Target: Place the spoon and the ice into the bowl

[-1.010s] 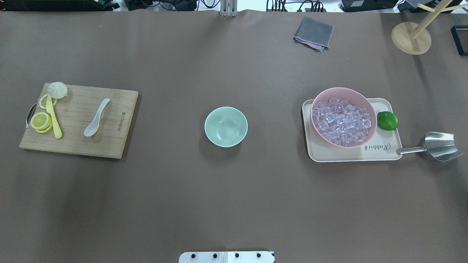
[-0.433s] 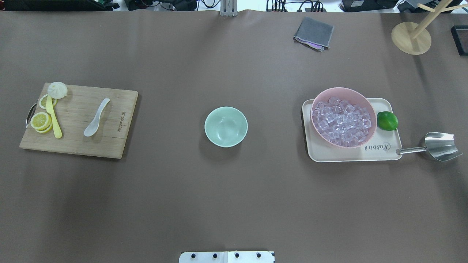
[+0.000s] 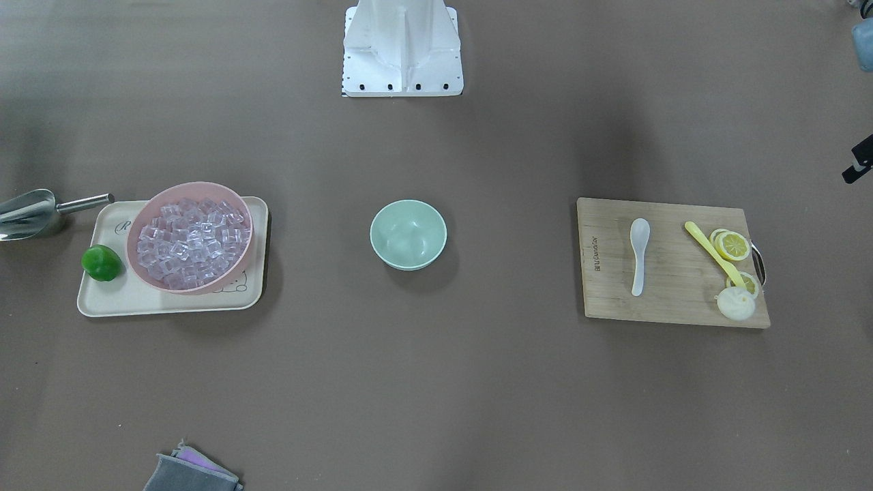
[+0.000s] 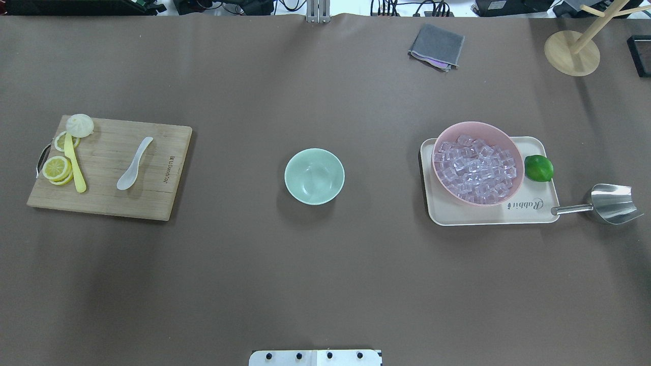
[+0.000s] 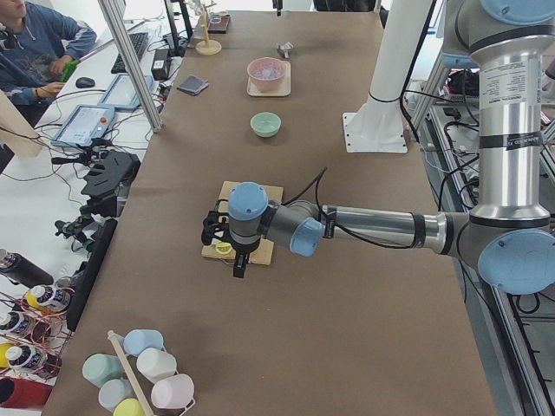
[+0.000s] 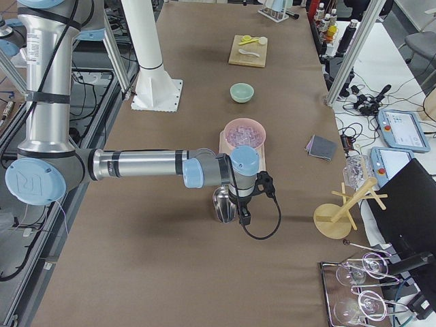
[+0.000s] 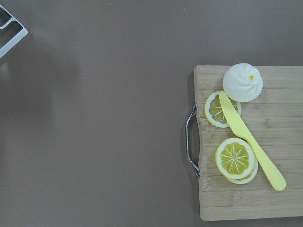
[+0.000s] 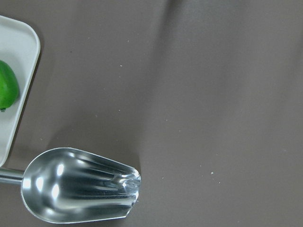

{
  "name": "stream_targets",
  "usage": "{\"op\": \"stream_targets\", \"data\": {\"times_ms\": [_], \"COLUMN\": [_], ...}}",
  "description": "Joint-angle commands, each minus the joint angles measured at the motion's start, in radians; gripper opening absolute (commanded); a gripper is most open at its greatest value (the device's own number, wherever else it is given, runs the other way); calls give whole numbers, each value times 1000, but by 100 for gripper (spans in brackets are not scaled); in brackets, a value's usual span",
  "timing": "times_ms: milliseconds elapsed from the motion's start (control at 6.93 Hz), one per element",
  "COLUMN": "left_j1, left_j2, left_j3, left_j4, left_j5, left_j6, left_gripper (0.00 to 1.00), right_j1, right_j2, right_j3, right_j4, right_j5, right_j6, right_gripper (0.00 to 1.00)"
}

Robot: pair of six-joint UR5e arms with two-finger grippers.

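Brown table (image 4: 325, 284), mint bowl (image 4: 314, 176) mid-table, operator (image 5: 35, 43) at side desk (image 5: 130, 91), left tool (image 5: 238, 265) and right tool (image 6: 244, 218), opening not discernible

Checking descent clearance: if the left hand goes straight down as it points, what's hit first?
Probably the cutting board at its metal handle, or bare table just beside it. The left hand hangs over that end; depth is unclear.

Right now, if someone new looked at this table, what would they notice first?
Probably the pink bowl heaped with glassy ice cubes, sitting on a cream tray on the robot's right side. Next comes the empty mint-green bowl, alone in the middle. Then the wooden board on the robot's left, with a white spoon and bright yellow lemon slices lying on it.
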Motion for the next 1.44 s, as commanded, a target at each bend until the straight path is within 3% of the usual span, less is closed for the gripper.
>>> {"op": "stream_targets", "data": {"times_ms": [0,144,433,577,865,1298], "left_j1": [4,2,7,21,164,309], "left_j2": [-4,-8,-4,-11,-49,-180], "left_j3": [3,-3,3,-3,-26,-5], "left_j4": [-4,-4,-66,-111,-189,-182], "left_j5": [0,0,0,2,26,129], "left_j6": [0,-3,-12,-131,-317,-411], "left_gripper": [98,98,98,98,97,97], "right_j1": [-1,-1,-12,-66,-193,-367], "right_j2": [-25,-28,-19,-15,4,144], "right_j3": [6,0,12,67,95,103], "right_j4": [94,152,157,179,369,394], "right_j5": [39,50,110,121,70,-60], "right_j6": [7,26,95,220,473,703], "right_gripper": [100,100,100,99,97,92]}}
